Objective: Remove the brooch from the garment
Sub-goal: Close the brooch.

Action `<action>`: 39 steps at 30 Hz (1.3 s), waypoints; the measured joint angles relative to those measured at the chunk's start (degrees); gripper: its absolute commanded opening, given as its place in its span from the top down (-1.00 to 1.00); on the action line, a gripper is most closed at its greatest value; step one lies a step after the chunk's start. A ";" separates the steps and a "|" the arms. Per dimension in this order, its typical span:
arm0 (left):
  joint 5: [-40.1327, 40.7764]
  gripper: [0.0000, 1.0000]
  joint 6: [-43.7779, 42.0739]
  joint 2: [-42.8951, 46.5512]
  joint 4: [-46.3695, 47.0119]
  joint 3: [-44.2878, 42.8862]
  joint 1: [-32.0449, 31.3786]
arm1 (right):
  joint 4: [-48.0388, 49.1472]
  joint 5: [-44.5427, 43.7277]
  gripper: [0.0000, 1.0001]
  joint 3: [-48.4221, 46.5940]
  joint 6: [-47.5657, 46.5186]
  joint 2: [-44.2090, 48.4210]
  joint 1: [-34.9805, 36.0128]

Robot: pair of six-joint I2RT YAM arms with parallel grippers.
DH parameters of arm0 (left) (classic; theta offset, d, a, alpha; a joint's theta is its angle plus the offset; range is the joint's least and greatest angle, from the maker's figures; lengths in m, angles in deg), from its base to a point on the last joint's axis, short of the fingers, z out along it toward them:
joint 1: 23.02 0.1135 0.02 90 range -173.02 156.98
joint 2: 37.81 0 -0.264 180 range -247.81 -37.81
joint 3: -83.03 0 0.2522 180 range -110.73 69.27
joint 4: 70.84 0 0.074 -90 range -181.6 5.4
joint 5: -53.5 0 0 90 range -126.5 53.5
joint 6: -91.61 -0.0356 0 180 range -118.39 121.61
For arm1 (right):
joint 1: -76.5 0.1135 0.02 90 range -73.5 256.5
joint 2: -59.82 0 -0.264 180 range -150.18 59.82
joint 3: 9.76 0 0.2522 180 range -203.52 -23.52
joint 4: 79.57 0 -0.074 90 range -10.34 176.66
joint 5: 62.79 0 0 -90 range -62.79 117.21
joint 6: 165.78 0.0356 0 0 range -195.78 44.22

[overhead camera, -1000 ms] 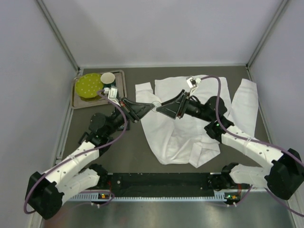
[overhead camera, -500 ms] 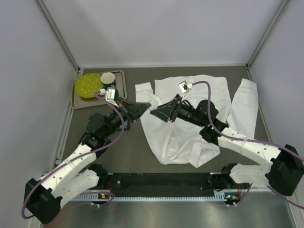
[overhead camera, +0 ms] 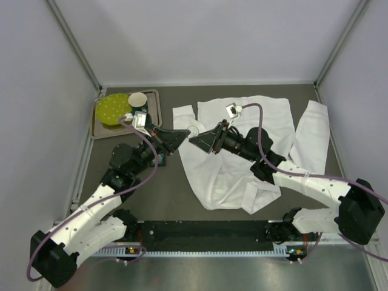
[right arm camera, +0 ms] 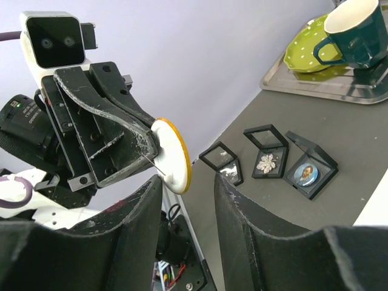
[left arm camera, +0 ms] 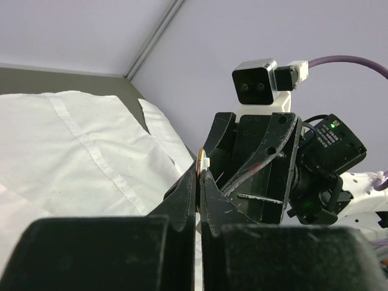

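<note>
The brooch (right arm camera: 171, 156), a round white disc with a yellow rim and a thin pin on its back, is held up in the air by my left gripper (left arm camera: 200, 176), which is shut on it. In the left wrist view only the brooch's edge (left arm camera: 202, 160) shows above the tips. My right gripper (right arm camera: 188, 182) faces it tip to tip, open, with the disc just beyond its left finger (right arm camera: 130, 218) and not clamped. The garment (overhead camera: 242, 163), a white creased shirt, lies spread on the table below and to the right of both grippers (overhead camera: 193, 134).
A metal tray (overhead camera: 151, 115) at the back left carries a green dotted plate (overhead camera: 113, 109) and a cup (overhead camera: 137, 99). Three small open display boxes (right arm camera: 267, 151) lie on the dark table near the tray. Grey walls close in on both sides.
Both grippers have barely shifted, still near the shirt's left edge, staying tip to tip. The right jaws have narrowed. The left stays shut on the brooch.
</note>
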 measured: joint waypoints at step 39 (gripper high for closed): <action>-0.79 1.00 -0.02 1.40 0.26 -0.31 0.04 | 7.82 3.34 0.40 -0.74 4.42 -2.73 0.15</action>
